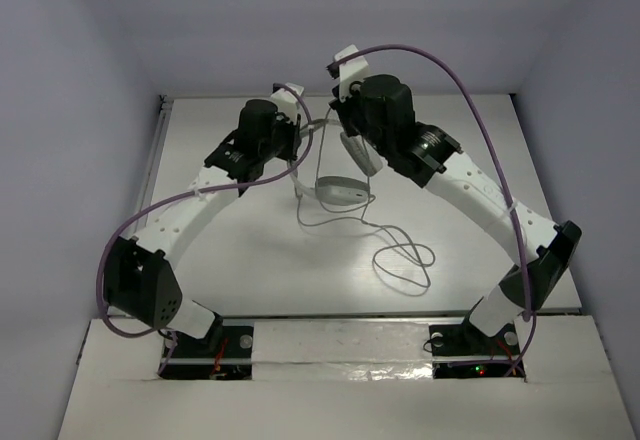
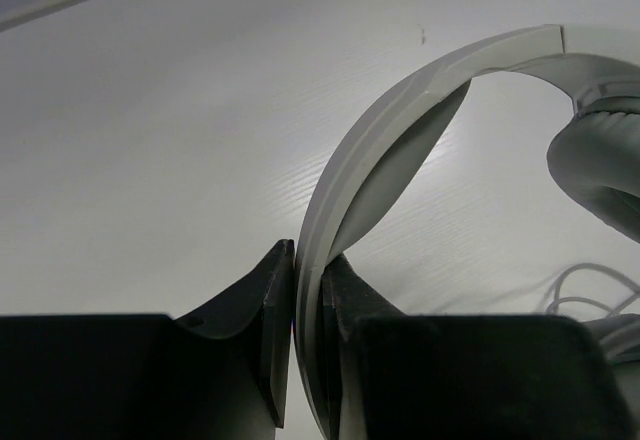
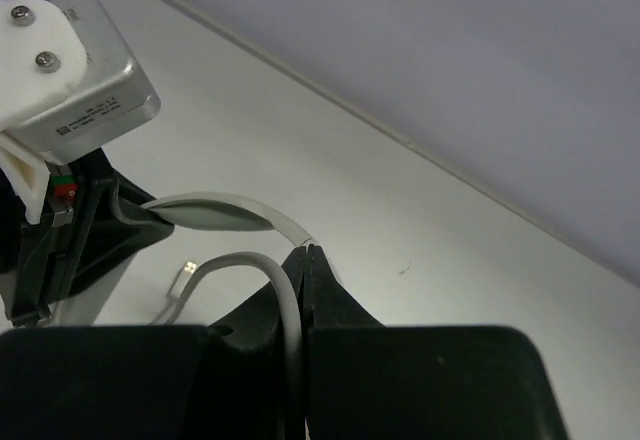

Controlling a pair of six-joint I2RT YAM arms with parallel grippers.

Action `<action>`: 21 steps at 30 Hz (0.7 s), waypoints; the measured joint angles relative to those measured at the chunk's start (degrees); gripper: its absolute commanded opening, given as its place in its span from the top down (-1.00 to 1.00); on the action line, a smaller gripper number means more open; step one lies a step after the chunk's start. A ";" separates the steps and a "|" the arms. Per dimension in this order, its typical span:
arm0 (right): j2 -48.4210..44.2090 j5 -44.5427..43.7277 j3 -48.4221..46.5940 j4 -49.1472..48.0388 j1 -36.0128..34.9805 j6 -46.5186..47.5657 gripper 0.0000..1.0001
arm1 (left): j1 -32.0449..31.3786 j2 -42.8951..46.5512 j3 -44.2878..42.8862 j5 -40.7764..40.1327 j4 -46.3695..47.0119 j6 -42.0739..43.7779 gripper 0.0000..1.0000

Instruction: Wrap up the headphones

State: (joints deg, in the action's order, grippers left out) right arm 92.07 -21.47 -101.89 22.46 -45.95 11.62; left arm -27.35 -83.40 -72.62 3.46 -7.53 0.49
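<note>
Underneath, worktop [image 1: 230,260]: white, and it carries slack loops below the right gripper.
Headphones [image 1: 342,190]: hung between the two grippers, earcups below them; whether the lower cup touches the worktop cannot be told.
Left gripper [image 2: 308,258]: almost fully closed, pinching the flat headband edge-on between its pads.
Right gripper [image 3: 305,255]: fully closed, with the cable running down into its jaws; the headband passes well below its fingertips.
Headband [image 2: 400,125]: curves up and away from the left gripper toward an earcup [image 2: 600,170] on that gripper's right.
Cable [image 3: 245,260]: arcs out to the right gripper's left and drops to the plug [image 3: 186,273].
Handling: probably light. The band looks stiff and smooth, so it may swivel in a narrow pinch, and a hold near mid-band seems steadiest. The cups look soft. The cable is thin, limp and likely to slip or tangle, so it is best gripped close to where it winds on.
</note>
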 measured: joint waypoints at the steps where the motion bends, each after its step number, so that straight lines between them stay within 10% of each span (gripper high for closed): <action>1: -0.02 0.94 0.52 -0.39 0.52 -0.55 1.00 | 0.00 -0.02 -0.17 0.00 0.17 -1.01 1.00; 21: -5.68 -2.89 13.22 -4.17 7.69 -7.13 1.00 | 0.26 -2.58 9.05 12.11 10.23 -12.24 1.00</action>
State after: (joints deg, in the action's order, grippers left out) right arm 86.39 -24.36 -88.66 18.28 -38.26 4.49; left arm -27.09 -85.97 -63.57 15.57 2.70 -11.75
